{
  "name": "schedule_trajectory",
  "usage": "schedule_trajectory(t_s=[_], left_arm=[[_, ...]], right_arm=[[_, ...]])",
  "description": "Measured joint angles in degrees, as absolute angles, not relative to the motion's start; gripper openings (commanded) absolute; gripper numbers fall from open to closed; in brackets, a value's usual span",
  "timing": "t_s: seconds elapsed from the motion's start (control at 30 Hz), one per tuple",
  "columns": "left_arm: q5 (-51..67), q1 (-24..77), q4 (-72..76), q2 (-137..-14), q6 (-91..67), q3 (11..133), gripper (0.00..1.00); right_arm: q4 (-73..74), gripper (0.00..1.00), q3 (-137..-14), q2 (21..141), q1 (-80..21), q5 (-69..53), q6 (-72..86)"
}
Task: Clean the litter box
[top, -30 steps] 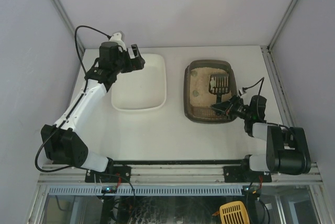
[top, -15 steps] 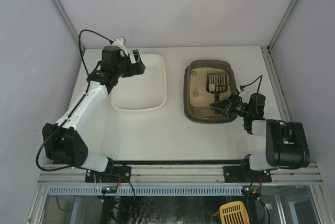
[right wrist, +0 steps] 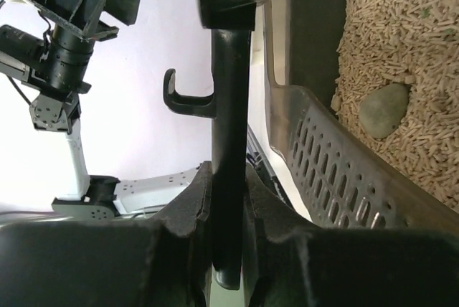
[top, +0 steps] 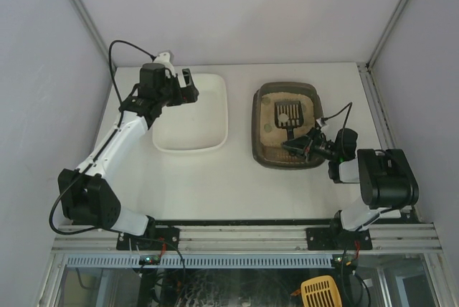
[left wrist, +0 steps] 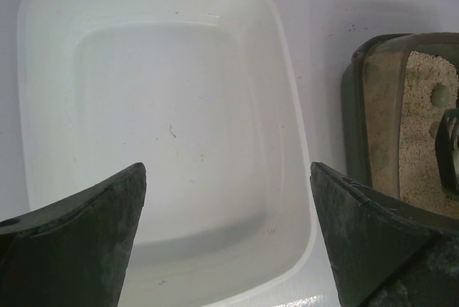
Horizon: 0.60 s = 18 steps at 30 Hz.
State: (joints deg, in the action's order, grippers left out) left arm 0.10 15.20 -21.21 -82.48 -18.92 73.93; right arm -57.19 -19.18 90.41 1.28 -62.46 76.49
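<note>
The dark brown-grey litter box [top: 256,129] with beige litter sits right of centre; it also shows at the right edge of the left wrist view [left wrist: 366,113]. A dark slotted scoop [top: 286,115] lies with its head in the litter. My right gripper [top: 297,147] is shut on the scoop handle [right wrist: 229,142] at the box's near right side. The right wrist view shows the box's slotted side next to a grey-green clump [right wrist: 382,110] on the litter. My left gripper [top: 188,84] is open and empty over the white tub [left wrist: 290,106].
The plain white tub [top: 215,131] stands left of the litter box with a strip of table between them. Small greenish clumps [top: 267,103] lie at the box's left side. Grey walls close in the table. A yellow scoop [top: 319,293] lies below the front rail.
My right gripper has turned and shifted left, sweeping the scoop head leftward and farther into the litter. My left gripper shifted slightly over the tub's far left corner, and is still moving.
</note>
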Motion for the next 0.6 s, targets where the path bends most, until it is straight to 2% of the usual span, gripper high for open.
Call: schedule_trajectory(t_s=[0.07, 0.13, 0.23, 0.37, 0.47, 0.6], left_arm=[[-0.27, 15.18, -21.41, -82.48, -18.44, 73.93, 1.00], [-0.23, 14.76, -22.11, -82.56, -16.51, 74.13, 1.00], [1.15, 13.04, -26.76, -85.06, -12.08, 77.97, 1.00], [4.16, 8.34, -30.20, -89.58, -9.76, 83.37, 1.00], [4.14, 4.49, -32.56, -90.98, -9.45, 84.49, 1.00], [2.04, 2.33, -35.81, -92.62, -9.52, 87.09, 1.00]], right_arm=[[-57.60, 0.00, -19.29, 91.15, 0.84, -61.91, 77.06], [-51.86, 0.00, -20.29, 89.08, -1.80, -61.10, 74.04], [-29.10, 0.00, -27.75, 81.10, -7.77, -55.37, 62.92], [-7.60, 0.00, -44.29, 76.31, -14.57, -46.87, 50.00], [1.26, 0.00, -51.18, 77.76, -19.18, -42.41, 45.58], [17.87, 0.00, -69.06, 88.58, -27.99, -31.20, 37.56]])
